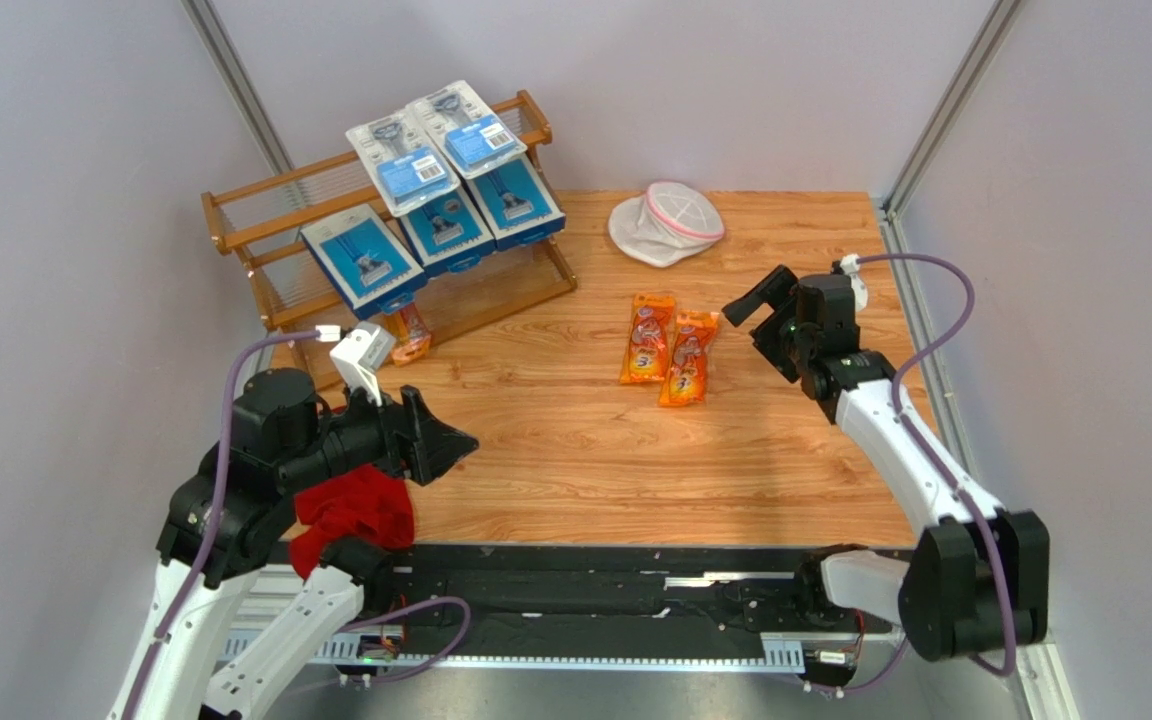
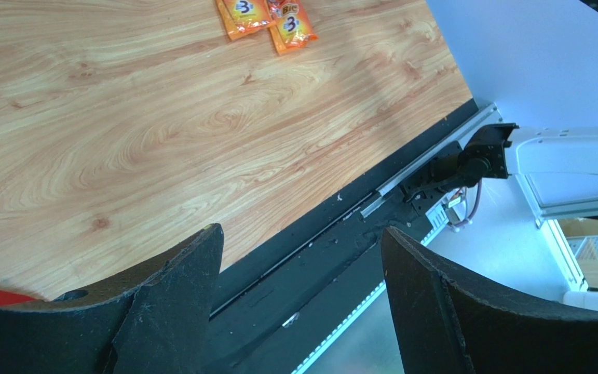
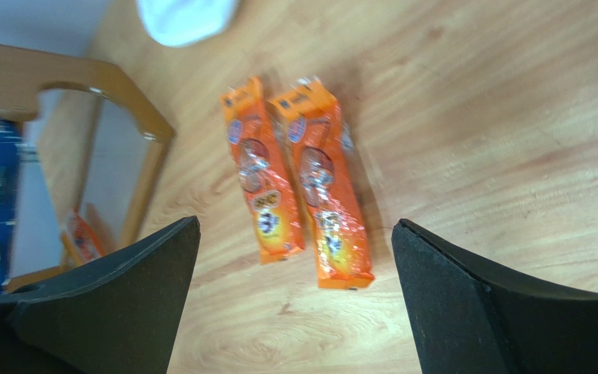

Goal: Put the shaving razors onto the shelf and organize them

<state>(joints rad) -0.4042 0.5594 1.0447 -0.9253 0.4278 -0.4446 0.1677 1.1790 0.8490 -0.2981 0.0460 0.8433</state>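
Observation:
The brown wooden shelf (image 1: 244,203) stands at the back left. Three blue razor boxes (image 1: 444,228) lean on its lower tier and two clear blister packs (image 1: 440,143) lie on top. One orange bag (image 1: 411,333) lies at the shelf's foot. Two orange bags (image 1: 669,348) lie side by side mid-table, also in the right wrist view (image 3: 298,183). My right gripper (image 1: 748,308) is open and empty, just right of them. My left gripper (image 1: 455,443) is open and empty near the front left.
A red cloth (image 1: 357,510) lies under my left arm at the table's front left edge. A round white pouch with pink trim (image 1: 668,222) lies at the back centre. A black rail (image 1: 612,578) runs along the table's near edge.

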